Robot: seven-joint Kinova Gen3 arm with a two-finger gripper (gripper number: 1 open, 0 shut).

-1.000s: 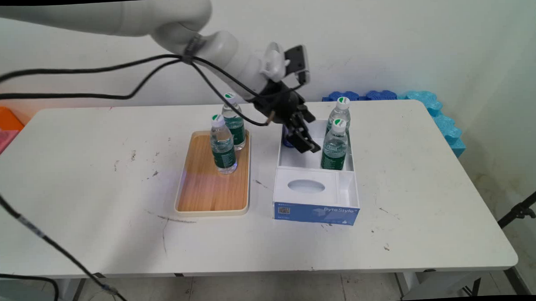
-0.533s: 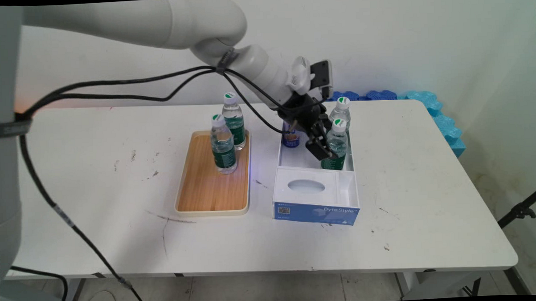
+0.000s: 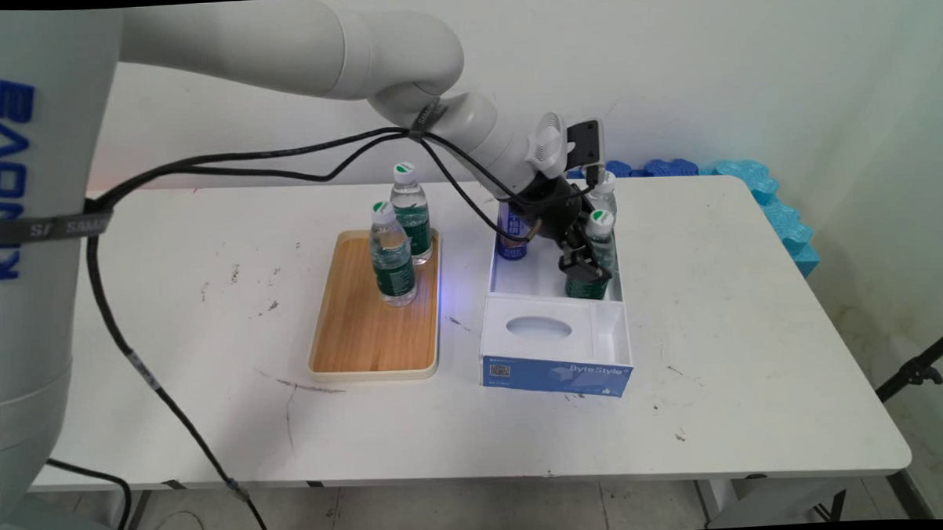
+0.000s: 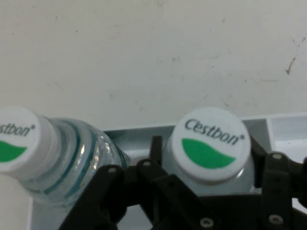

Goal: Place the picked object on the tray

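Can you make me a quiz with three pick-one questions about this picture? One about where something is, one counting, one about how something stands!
1. Where is the gripper? A over bare table; B at the near bottle in the white box; C on the floor.
2. How many water bottles? A two; B four; C six.
3. The bottles on the wooden tray are: A upright; B lying down; C upside down.
Answers: B, it reaches into the box; B, two on the tray, two in the box; A, caps up.

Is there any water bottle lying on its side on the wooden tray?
No, both water bottles on the wooden tray stand upright, with their white caps on top.
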